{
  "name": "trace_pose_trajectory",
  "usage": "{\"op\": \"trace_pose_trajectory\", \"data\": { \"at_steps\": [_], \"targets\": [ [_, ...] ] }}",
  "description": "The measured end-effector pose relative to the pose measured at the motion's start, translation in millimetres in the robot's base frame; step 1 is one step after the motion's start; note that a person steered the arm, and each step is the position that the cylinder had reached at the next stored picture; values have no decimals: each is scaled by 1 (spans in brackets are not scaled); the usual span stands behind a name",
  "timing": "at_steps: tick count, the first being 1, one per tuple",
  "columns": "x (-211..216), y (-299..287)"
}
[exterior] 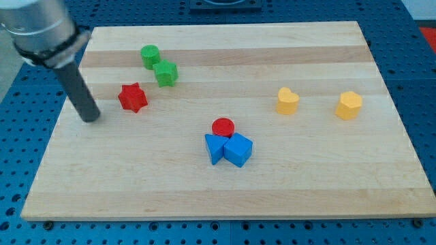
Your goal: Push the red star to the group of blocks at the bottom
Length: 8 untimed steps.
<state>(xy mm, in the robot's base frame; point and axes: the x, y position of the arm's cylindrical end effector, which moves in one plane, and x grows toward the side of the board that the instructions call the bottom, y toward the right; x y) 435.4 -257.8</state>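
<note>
The red star lies on the wooden board at the view's left. My tip rests on the board to the left of the star and slightly below it, a short gap apart. Toward the view's bottom centre a group sits together: a red cylinder, a blue triangular block and a blue cube, all touching or nearly so.
A green cylinder and a green star-like block sit above and right of the red star. A yellow heart and a yellow hexagon lie at the view's right.
</note>
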Motion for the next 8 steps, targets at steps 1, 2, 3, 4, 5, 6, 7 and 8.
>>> {"op": "trace_pose_trajectory", "data": {
  "at_steps": [1, 2, 3, 4, 5, 6, 7, 8],
  "targets": [
    [-40, -17],
    [-46, 11],
    [-49, 51],
    [-35, 91],
    [-29, 132],
    [-24, 167],
    [-15, 201],
    [-15, 191]
  ]
}}
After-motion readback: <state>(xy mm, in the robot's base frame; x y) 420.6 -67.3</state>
